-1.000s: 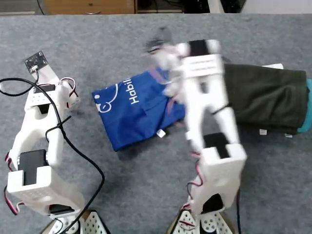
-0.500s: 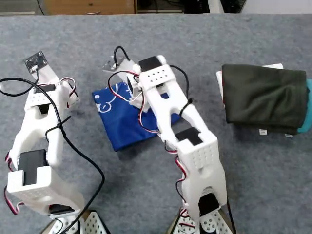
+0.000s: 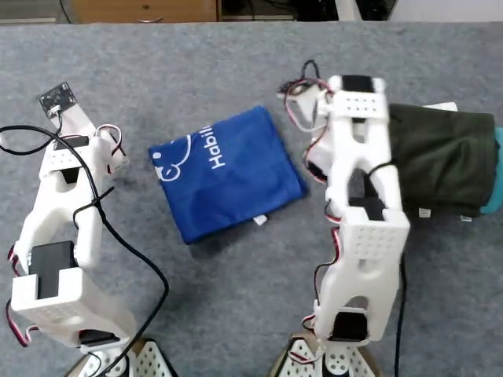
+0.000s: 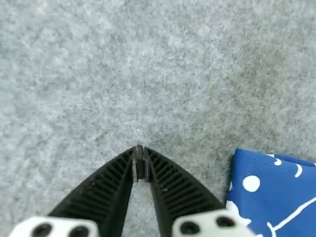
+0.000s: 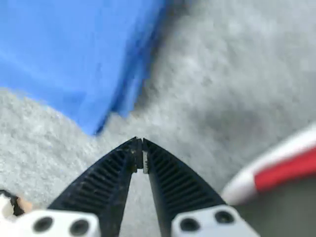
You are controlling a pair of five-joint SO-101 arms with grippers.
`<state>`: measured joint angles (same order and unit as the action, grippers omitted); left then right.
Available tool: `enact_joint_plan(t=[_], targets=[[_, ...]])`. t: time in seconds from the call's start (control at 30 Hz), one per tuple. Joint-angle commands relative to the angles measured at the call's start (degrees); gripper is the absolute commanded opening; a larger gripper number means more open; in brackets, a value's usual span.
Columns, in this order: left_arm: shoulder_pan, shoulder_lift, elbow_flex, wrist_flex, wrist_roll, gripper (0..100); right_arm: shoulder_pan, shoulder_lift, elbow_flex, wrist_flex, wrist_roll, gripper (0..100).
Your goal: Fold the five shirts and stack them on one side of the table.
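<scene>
**A:** Shirts first, please: where do they lie?

**B:** One blue shirt (image 3: 228,181), folded to a rough square with white print on it, lies flat near the middle of the grey table (image 3: 236,71). At the right side of the table a folded dark green shirt (image 3: 440,157) lies on top of a pile. Under it, an edge of teal cloth (image 3: 497,181) comes out. The blue shirt and the pile are well apart.

**A:** How does the left arm stand?

**B:** The left arm (image 3: 67,169) rises from the near left corner, is bent at the elbow, and goes away from its base along the left side. The left end effector (image 4: 139,158) points down at bare table, near the printed corner of the blue shirt but not touching it. It is clenched: the two black fingers meet at their tips and hold nothing.

**A:** And the right one?

**B:** The right arm (image 3: 357,141) goes almost straight away from its base, between the blue shirt and the pile. Seen from above, it covers the edge of the dark green shirt that faces the blue one. The right end effector (image 5: 138,148) looks down on bare table just beside a corner of the blue shirt. It is clenched too, tips together, with nothing between them.
</scene>
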<state>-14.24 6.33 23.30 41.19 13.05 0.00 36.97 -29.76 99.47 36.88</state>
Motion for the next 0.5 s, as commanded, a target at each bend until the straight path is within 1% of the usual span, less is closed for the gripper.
enact_joint_plan(t=[0.0,0.07,0.2,0.23,0.27,0.33,0.37,0.47], targets=[[-0.5,-2.6,-0.7,-0.7,-0.4,2,-0.4,-4.0,-7.0,2.9,-0.4,0.2],[-0.4,-2.6,-0.7,-0.7,-0.4,2,-3.0,-6.6,-8.0,2.9,-3.0,0.2],[0.8,-3.4,-1.5,-0.2,-0.1,2,-12.1,-9.5,-5.8,2.7,-7.3,0.2],[1.5,-4.2,-2.3,0.4,-0.1,2,-13.8,-9.6,-4.9,2.6,-8.1,0.2],[2.4,-5.7,-3.4,3.0,0.0,2,-15.2,-9.6,-4.0,2.5,-8.6,0.2],[5.0,-8.3,-5.5,8.1,0.2,2,-16.4,-8.8,-2.0,-0.3,-9.0,0.2],[7.0,-9.3,-5.8,9.1,1.0,2,-16.4,-8.2,-0.9,-2.2,-9.0,0.2],[12.7,-9.9,-6.5,7.0,3.7,2,-15.4,-5.5,2.5,-8.9,-10.3,0.2]])
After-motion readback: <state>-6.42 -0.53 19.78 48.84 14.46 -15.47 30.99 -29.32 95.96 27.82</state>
